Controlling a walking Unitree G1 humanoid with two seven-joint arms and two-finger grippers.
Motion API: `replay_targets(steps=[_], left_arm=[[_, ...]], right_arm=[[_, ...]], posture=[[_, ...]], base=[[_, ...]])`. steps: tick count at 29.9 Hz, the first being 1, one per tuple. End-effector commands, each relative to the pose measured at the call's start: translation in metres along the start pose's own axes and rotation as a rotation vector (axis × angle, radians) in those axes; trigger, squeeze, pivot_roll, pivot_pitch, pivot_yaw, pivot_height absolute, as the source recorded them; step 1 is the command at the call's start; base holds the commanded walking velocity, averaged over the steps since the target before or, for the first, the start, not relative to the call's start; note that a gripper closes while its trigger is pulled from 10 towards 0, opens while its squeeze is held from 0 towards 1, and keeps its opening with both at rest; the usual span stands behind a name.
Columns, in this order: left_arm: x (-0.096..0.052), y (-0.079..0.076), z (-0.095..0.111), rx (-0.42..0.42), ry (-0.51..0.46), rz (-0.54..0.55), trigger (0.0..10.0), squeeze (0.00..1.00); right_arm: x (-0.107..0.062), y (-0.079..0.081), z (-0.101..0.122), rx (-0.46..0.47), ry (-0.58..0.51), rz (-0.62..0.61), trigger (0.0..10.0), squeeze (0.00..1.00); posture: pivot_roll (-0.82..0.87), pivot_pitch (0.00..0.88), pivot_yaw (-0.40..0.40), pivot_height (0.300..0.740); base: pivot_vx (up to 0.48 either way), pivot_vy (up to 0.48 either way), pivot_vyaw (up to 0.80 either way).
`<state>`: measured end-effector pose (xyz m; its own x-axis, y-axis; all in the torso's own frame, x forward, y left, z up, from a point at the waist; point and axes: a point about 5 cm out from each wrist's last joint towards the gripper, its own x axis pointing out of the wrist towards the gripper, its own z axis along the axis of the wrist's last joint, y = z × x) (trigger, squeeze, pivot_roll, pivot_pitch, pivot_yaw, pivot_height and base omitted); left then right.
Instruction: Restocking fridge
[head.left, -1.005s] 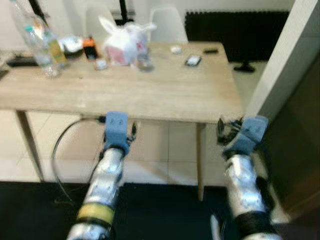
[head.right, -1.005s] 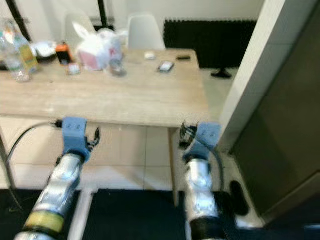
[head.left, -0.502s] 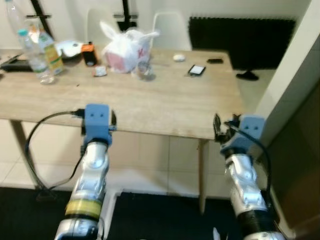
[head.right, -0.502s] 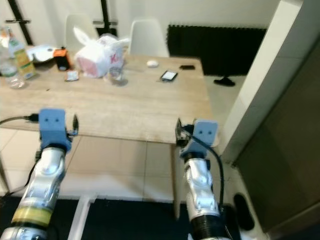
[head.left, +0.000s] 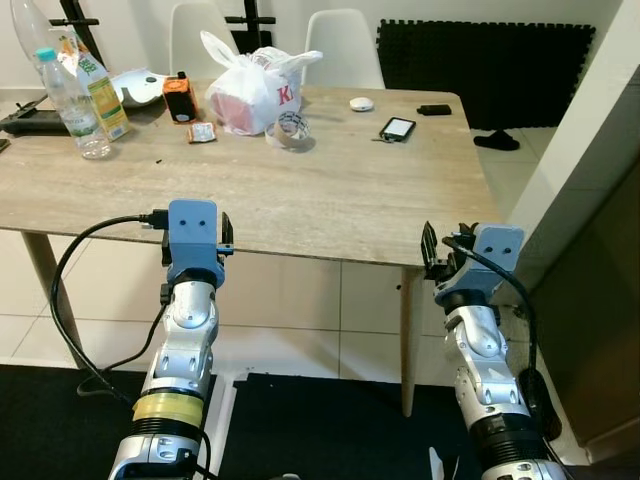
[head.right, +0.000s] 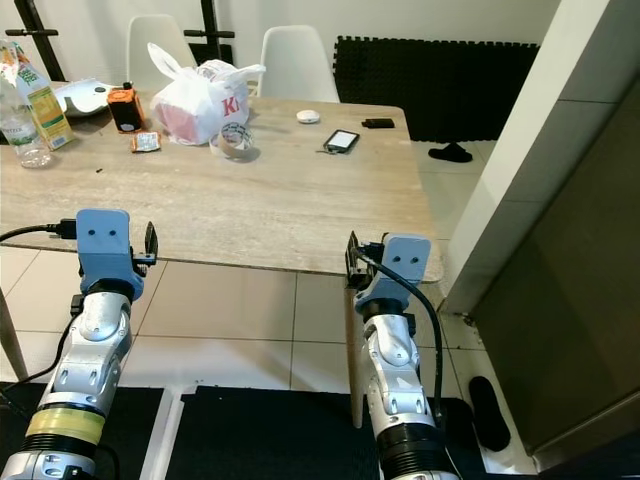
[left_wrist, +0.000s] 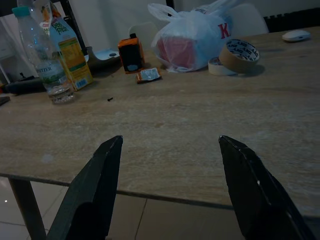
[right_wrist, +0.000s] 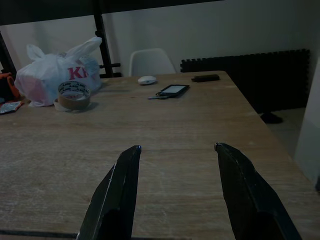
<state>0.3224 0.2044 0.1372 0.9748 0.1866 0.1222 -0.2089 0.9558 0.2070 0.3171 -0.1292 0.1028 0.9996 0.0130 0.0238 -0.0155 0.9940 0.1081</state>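
Two upright bottles at table far-left corner.

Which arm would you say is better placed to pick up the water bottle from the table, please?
Left, probably: the water bottle stands at the table's far left corner, on the open left gripper's side; the right gripper faces the phone end.

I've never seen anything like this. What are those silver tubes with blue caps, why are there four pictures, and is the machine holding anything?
Those tubes are a humanoid robot's arms. Two pictures come from its head, looking down; two come from wrist cameras looking along each gripper's black fingers. The left gripper and right gripper are both open and hold nothing, at the near edge of a wooden table. On it lie a white plastic bag, tape rolls, a phone, a water bottle and a juice carton.
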Motion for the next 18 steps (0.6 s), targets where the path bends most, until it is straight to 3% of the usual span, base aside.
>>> replay_targets(steps=[1, 18], left_arm=[[0.0009, -0.0089, -0.0035, -0.022, 0.032, -0.025, 10.0, 0.00], [0.0014, -0.0092, -0.0065, -0.037, 0.055, -0.028, 10.0, 0.00]], right_arm=[[-0.0004, -0.0023, -0.0045, 0.006, 0.026, -0.015, 10.0, 0.00], [-0.0016, -0.0017, -0.0062, 0.006, 0.035, -0.014, 10.0, 0.00]], posture=[[0.04, 0.000, -0.004, 0.740], [0.04, 0.000, -0.004, 0.740]], base=[[0.000, 0.000, 0.00], [0.000, 0.311, 0.00]])
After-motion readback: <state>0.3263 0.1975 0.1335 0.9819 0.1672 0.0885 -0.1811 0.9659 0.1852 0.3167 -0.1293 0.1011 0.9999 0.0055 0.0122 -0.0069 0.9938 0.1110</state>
